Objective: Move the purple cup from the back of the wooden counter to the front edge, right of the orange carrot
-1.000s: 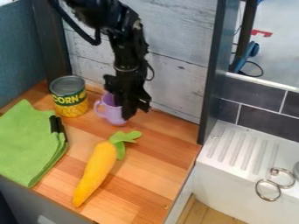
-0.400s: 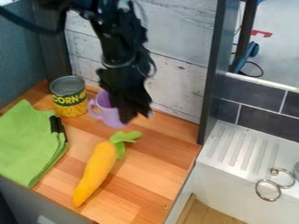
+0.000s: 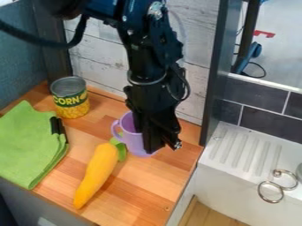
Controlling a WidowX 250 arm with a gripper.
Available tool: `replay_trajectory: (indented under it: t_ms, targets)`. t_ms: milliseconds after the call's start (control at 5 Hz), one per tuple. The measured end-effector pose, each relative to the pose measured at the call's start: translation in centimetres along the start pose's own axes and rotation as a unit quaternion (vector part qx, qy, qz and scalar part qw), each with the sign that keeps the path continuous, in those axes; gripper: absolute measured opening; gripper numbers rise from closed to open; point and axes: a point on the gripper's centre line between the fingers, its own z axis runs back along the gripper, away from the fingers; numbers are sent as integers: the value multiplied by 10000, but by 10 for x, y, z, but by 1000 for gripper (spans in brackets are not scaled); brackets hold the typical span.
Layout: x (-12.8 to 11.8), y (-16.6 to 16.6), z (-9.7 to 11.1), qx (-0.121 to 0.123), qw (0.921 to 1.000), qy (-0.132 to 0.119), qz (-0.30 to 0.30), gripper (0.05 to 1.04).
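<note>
In the camera view, see the black two-finger gripper [image 3: 164, 145] hanging steeply down over the brown wooden table [image 3: 141, 190]. Find the fingers closed on the smooth purple plastic cup [image 3: 134, 140], pinching its wall on the picture's right side and covering part of the rim. Cannot tell the exact gap between them, nor whether to call the cup raised or resting on the table. Note the cup near the table's right-hand edge, opening upward, with its handle to the left. Just behind it, partly hidden, notice the green leafy top [image 3: 122, 152] of the long yellow-orange toy carrot [image 3: 97, 172], lying slantwise toward the table's front edge. Farther left and back, see the cylindrical metal can [image 3: 72, 99] with a yellow-and-green label, upright and apart from the cup. At far left, find the folded light-green cloth [image 3: 29, 145]. Beyond the table at right, see the white ridged sink [image 3: 236, 176] with silvery metal rings [image 3: 270, 192].
</note>
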Motion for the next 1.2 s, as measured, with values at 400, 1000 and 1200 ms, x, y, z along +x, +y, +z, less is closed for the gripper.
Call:
replay_trajectory:
  t_ms: [400,1000,1200]
  targets:
    - [-33,-29,-49,-382,9973,593,-184,95]
    - [-45,-27,-74,-385,9940,892,-510,94]
    - [-50,-24,-74,-421,9938,909,-479,127]
